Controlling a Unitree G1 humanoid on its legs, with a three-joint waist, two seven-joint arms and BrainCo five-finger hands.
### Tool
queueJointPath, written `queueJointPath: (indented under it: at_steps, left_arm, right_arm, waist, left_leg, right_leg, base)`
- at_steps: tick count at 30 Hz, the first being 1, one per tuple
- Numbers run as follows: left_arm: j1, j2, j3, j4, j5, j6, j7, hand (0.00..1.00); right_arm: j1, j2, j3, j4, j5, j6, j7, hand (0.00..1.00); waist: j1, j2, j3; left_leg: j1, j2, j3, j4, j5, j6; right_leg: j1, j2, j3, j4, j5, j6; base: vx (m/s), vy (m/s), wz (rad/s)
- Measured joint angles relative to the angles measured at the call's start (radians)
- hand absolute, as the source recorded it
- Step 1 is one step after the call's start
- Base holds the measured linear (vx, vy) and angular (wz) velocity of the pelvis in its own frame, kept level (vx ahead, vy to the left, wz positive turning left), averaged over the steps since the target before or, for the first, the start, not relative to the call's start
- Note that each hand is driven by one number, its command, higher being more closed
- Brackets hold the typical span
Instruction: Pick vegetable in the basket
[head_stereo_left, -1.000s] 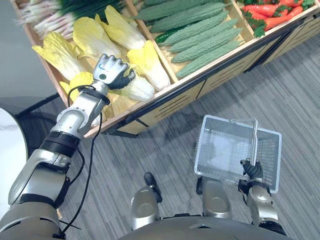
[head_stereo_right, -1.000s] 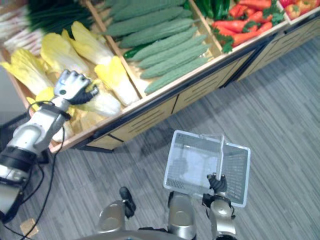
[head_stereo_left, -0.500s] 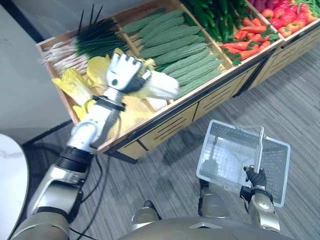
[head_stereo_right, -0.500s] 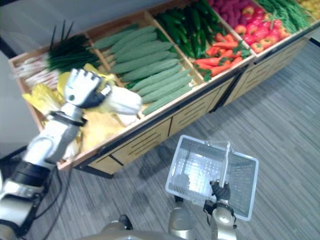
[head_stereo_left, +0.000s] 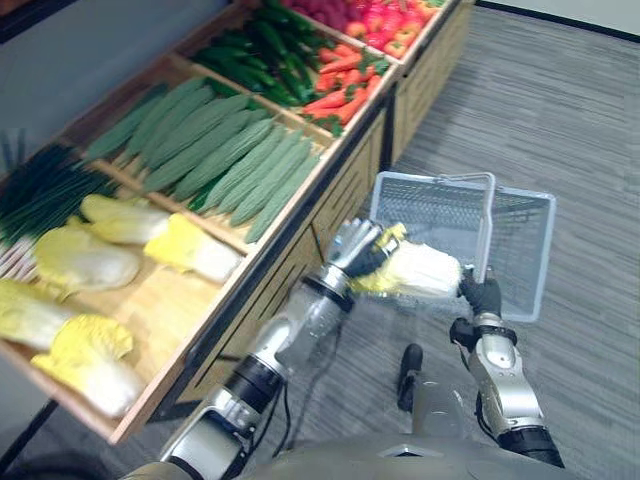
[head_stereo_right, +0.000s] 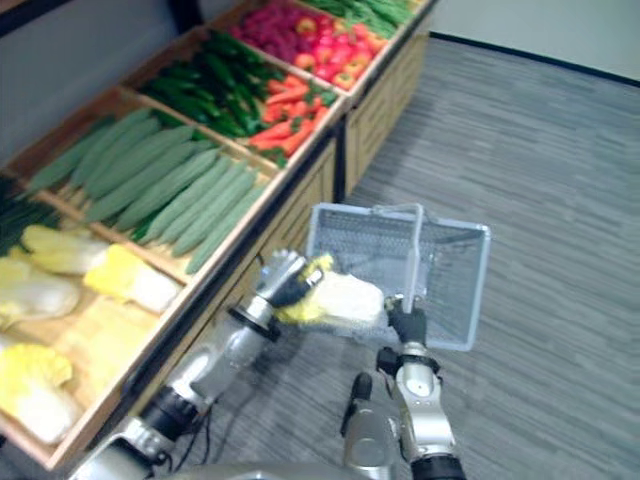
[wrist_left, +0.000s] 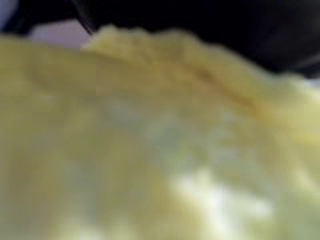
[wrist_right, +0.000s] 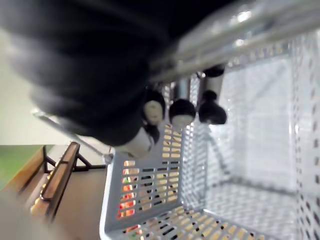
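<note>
Since a second ago my left hand has lifted one cabbage off the produce shelf and carried it across to the basket. The head camera has swung round as well, so the whole scene sits differently.

That hand's fingers are curled round the yellow, leafy end of the cabbage, and its white stem end points toward my right hand. In the left wrist view, pale yellow leaf sits right against the lens. The cabbage hangs in the air at the basket's near corner, just beside the handle. It seems to be level with the rim rather than inside, though I can't be sure from here.

My right hand is closed round the wire handle and holds the basket up off the grey striped floor. Its wrist view shows the dark fingertips wrapped under the bar, with white mesh beyond.

Out on the shelf, more cabbages lie in the near wooden bay. Beside them is a row of ridged green gourds, and green onions lie toward the back wall. Further along come dark cucumbers, then carrots, then red fruit at the far end.
</note>
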Motion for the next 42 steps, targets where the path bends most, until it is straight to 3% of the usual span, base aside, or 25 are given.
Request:
queueJointPath:
  at_steps: [1, 2, 4, 5, 6, 8, 9, 13, 15, 16, 17, 19, 20, 22, 23, 26, 28, 29, 30, 31, 32, 34, 37, 39, 42]
  left_arm:
    - [0.014, 0.004, 0.006, 0.001, -0.006, 0.0, 0.0, 1.0]
    - [0.033, 0.007, 0.014, 0.006, -0.014, 0.001, 0.003, 1.0]
    - [0.034, 0.004, 0.034, 0.051, -0.015, 0.005, 0.01, 1.0]
    - [0.039, -0.004, 0.051, 0.056, -0.015, 0.006, 0.016, 1.0]
    - [0.071, 0.025, 0.089, 0.031, -0.013, 0.01, 0.035, 1.0]
    - [0.055, 0.012, 0.076, 0.044, -0.012, 0.025, 0.049, 1.0]
    - [0.04, 0.008, 0.078, 0.044, -0.005, 0.029, 0.06, 1.0]
    - [0.021, 0.003, 0.073, 0.08, 0.005, 0.04, 0.068, 1.0]
    - [0.007, 0.001, 0.072, 0.119, 0.005, 0.041, 0.066, 1.0]
    - [-0.018, 0.007, 0.073, 0.167, 0.006, 0.045, 0.066, 1.0]
    - [-0.026, 0.012, 0.071, 0.179, 0.006, 0.047, 0.065, 1.0]
    - [-0.059, 0.034, 0.056, 0.236, 0.016, 0.06, 0.063, 1.0]
    - [-0.065, 0.053, 0.044, 0.261, 0.046, 0.066, 0.059, 1.0]
    - [-0.065, 0.076, 0.02, 0.289, 0.077, 0.07, 0.051, 1.0]
    - [-0.064, 0.083, 0.012, 0.29, 0.085, 0.081, 0.051, 0.0]
    - [-0.1, 0.08, 0.012, 0.313, 0.098, 0.1, 0.056, 0.0]
    - [-0.14, 0.077, 0.013, 0.35, 0.105, 0.115, 0.06, 0.0]
    - [-0.171, 0.069, 0.006, 0.378, 0.113, 0.125, 0.06, 0.0]
    - [-0.191, 0.065, 0.005, 0.392, 0.115, 0.127, 0.06, 0.0]
    - [-0.195, 0.056, 0.01, 0.402, 0.119, 0.129, 0.062, 0.0]
    - [-0.212, 0.026, 0.009, 0.421, 0.121, 0.132, 0.063, 0.0]
    - [-0.212, 0.009, 0.026, 0.438, 0.12, 0.13, 0.065, 0.0]
    - [-0.185, 0.002, 0.076, 0.427, 0.115, 0.128, 0.066, 0.0]
    - [-0.137, 0.0, 0.112, 0.391, 0.098, 0.127, 0.066, 0.0]
    - [-0.039, -0.001, 0.168, 0.28, 0.066, 0.124, 0.066, 0.0]
  right_arm:
    - [-0.003, -0.013, 0.019, -0.002, 0.018, 0.002, 0.006, 1.0]
    - [-0.01, -0.036, 0.055, -0.008, 0.048, 0.004, 0.013, 1.0]
    - [-0.013, -0.044, 0.102, -0.009, 0.087, 0.004, 0.028, 1.0]
    - [-0.028, -0.056, 0.125, -0.017, 0.106, 0.004, 0.033, 1.0]
    - [-0.045, -0.036, 0.164, -0.023, 0.134, 0.005, 0.052, 1.0]
    - [-0.055, -0.041, 0.159, -0.043, 0.156, 0.006, 0.058, 1.0]
    - [-0.071, -0.041, 0.162, -0.07, 0.176, 0.006, 0.062, 1.0]
    - [-0.072, -0.048, 0.197, -0.143, 0.224, 0.004, 0.066, 1.0]
    - [-0.053, -0.076, 0.225, -0.179, 0.262, 0.004, 0.08, 1.0]
    - [0.012, -0.103, 0.241, -0.247, 0.32, 0.0, 0.112, 1.0]
    - [0.038, -0.11, 0.244, -0.273, 0.344, -0.002, 0.125, 1.0]
    - [0.084, -0.118, 0.265, -0.301, 0.404, -0.005, 0.164, 1.0]
    - [0.09, -0.129, 0.295, -0.285, 0.445, 0.002, 0.184, 1.0]
    - [0.107, -0.157, 0.334, -0.27, 0.516, 0.009, 0.205, 1.0]
    - [0.116, -0.179, 0.355, -0.27, 0.561, 0.01, 0.224, 1.0]
    - [0.107, -0.194, 0.381, -0.269, 0.624, 0.012, 0.255, 1.0]
    - [0.074, -0.207, 0.398, -0.264, 0.671, 0.016, 0.265, 1.0]
    - [0.071, -0.209, 0.409, -0.264, 0.701, 0.017, 0.272, 1.0]
    - [0.075, -0.204, 0.421, -0.265, 0.714, 0.021, 0.281, 1.0]
    - [0.071, -0.207, 0.43, -0.258, 0.718, 0.027, 0.285, 1.0]
    - [0.069, -0.214, 0.41, -0.247, 0.721, 0.033, 0.285, 1.0]
    - [0.075, -0.215, 0.394, -0.245, 0.731, 0.037, 0.286, 1.0]
    - [0.076, -0.214, 0.393, -0.223, 0.728, 0.045, 0.292, 1.0]
    - [0.075, -0.217, 0.382, -0.182, 0.692, 0.047, 0.3, 1.0]
    - [0.083, -0.205, 0.319, -0.131, 0.6, 0.06, 0.3, 1.0]
  waist:
    - [0.014, -0.002, 0.002]
    - [0.033, 0.01, 0.007]
    - [0.041, 0.025, 0.013]
    - [0.061, 0.047, 0.032]
    - [0.083, -0.012, 0.058]
    - [0.07, 0.032, 0.059]
    - [0.076, 0.022, 0.069]
    - [0.083, 0.015, 0.083]
    - [0.092, 0.013, 0.08]
    - [0.102, -0.024, 0.052]
    - [0.097, -0.039, 0.043]
    - [0.087, -0.083, 0.03]
    - [0.081, -0.092, 0.031]
    - [0.072, -0.091, 0.033]
    - [0.068, -0.09, 0.033]
    - [0.059, -0.082, 0.034]
    - [0.045, -0.073, 0.04]
    - [0.043, -0.078, 0.037]
    - [0.037, -0.099, 0.03]
    - [0.032, -0.078, 0.038]
    - [0.033, -0.038, 0.04]
    - [0.032, -0.033, 0.037]
    - [0.03, -0.031, 0.037]
    - [0.049, -0.03, 0.037]
    - [0.089, -0.027, 0.035]
  left_leg:
    - [-0.031, -0.028, -0.1, 0.047, -0.022, -0.056]
    - [-0.093, -0.099, -0.246, 0.103, -0.123, -0.118]
    - [-0.177, -0.198, -0.344, 0.073, -0.184, -0.091]
    - [-0.208, -0.2, -0.35, 0.04, -0.153, -0.054]
    - [-0.203, -0.228, -0.376, 0.196, -0.165, -0.077]
    - [-0.297, -0.233, -0.461, 0.145, -0.346, -0.122]
    - [-0.354, -0.249, -0.449, 0.008, -0.363, -0.133]
    - [-0.367, -0.249, -0.41, -0.43, -0.207, -0.143]
    - [-0.319, -0.246, -0.381, -0.465, -0.103, -0.124]
    - [-0.28, -0.291, -0.34, -0.504, -0.078, -0.06]
    - [-0.265, -0.31, -0.329, -0.52, -0.076, -0.045]
    - [-0.211, -0.352, -0.294, -0.542, -0.097, -0.02]
    - [-0.156, -0.359, -0.281, -0.549, -0.119, -0.011]
    - [-0.067, -0.355, -0.297, -0.557, -0.142, -0.001]
    - [-0.016, -0.347, -0.322, -0.57, -0.157, 0.0]
    - [0.012, -0.301, -0.38, -0.579, -0.184, -0.016]
    - [0.011, -0.257, -0.421, -0.581, -0.195, -0.035]
    - [0.011, -0.241, -0.44, -0.576, -0.207, -0.055]
    - [0.012, -0.239, -0.466, -0.559, -0.238, -0.106]
    - [0.018, -0.22, -0.483, -0.556, -0.257, -0.132]
    - [0.001, -0.183, -0.481, -0.543, -0.242, -0.149]
    - [0.017, -0.168, -0.487, -0.519, -0.179, -0.151]
    - [-0.032, -0.141, -0.541, -0.367, -0.146, -0.171]
    - [-0.133, -0.112, -0.56, -0.143, -0.067, -0.21]
    - [-0.256, -0.09, -0.425, 0.044, -0.161, -0.16]
  right_leg:
    - [0.002, 0.018, 0.038, -0.006, -0.003, -0.003]
    - [0.014, 0.059, 0.118, -0.037, -0.011, -0.015]
    - [0.071, 0.11, 0.193, -0.113, -0.021, -0.03]
    - [0.035, 0.154, 0.186, 0.035, -0.059, -0.063]
    - [0.026, 0.133, 0.211, 0.271, -0.281, -0.081]
    - [0.042, 0.171, 0.235, 0.217, -0.299, -0.079]
    - [0.047, 0.166, 0.258, 0.168, -0.294, -0.085]
    - [0.144, 0.148, 0.272, 0.041, -0.264, -0.064]
    - [0.173, 0.146, 0.312, 0.06, -0.279, -0.032]
    - [0.151, 0.106, 0.343, 0.139, -0.327, 0.017]
    - [0.136, 0.091, 0.348, 0.187, -0.34, 0.046]
    - [0.046, 0.062, 0.379, 0.437, -0.377, 0.221]
    - [0.011, 0.057, 0.376, 0.582, -0.337, 0.311]
    - [-0.03, 0.05, 0.312, 0.763, -0.215, 0.294]
    - [-0.048, 0.031, 0.262, 0.834, -0.246, 0.242]
    - [-0.121, 0.001, 0.183, 0.755, -0.323, 0.142]
    - [-0.145, 0.006, 0.189, 0.527, -0.326, 0.138]
    - [-0.135, 0.003, 0.243, 0.306, -0.251, 0.138]
    - [-0.083, -0.022, 0.324, 0.086, -0.097, 0.171]
    - [-0.066, -0.008, 0.298, 0.083, -0.057, 0.164]
    - [-0.055, 0.019, 0.268, 0.097, -0.07, 0.148]
    - [-0.055, 0.012, 0.226, 0.231, -0.183, 0.12]
    - [0.022, 0.006, 0.158, 0.233, -0.248, 0.099]
    - [0.122, 0.005, 0.101, 0.165, -0.264, 0.078]
    - [0.265, -0.017, 0.027, 0.058, -0.279, 0.053]
  base:
    - [0.18, -0.035, -2.19]
    - [0.13, 0.048, -2.22]
    - [0.11, 0.055, -1.97]
    - [0.18, -0.042, -2.12]
    - [0.2, -0.087, -1.9]
    - [0.14, 0.02, -1.03]
    - [0.11, 0.113, -0.61]
    - [0.23, 0.148, -0.54]
    - [0.48, 0.29, -0.74]
    - [0.49, 0.282, -0.5]
    - [0.41, 0.221, -0.35]
    - [0.38, 0.136, -0.16]
    - [0.4, 0.117, -0.21]
    - [0.4, 0.042, 0.07]
    - [0.42, -0.023, 0.27]
    - [0.41, -0.154, 0.45]
    - [0.37, -0.274, 0.64]
    - [0.4, -0.354, 0.89]
    - [0.41, -0.37, 0.87]
    - [0.37, -0.323, 0.76]
    - [0.31, -0.28, 0.43]
    - [0.34, -0.325, 0.61]
    - [0.26, -0.236, 0.76]
    - [0.26, -0.209, 0.85]
    - [0.23, -0.06, 0.58]
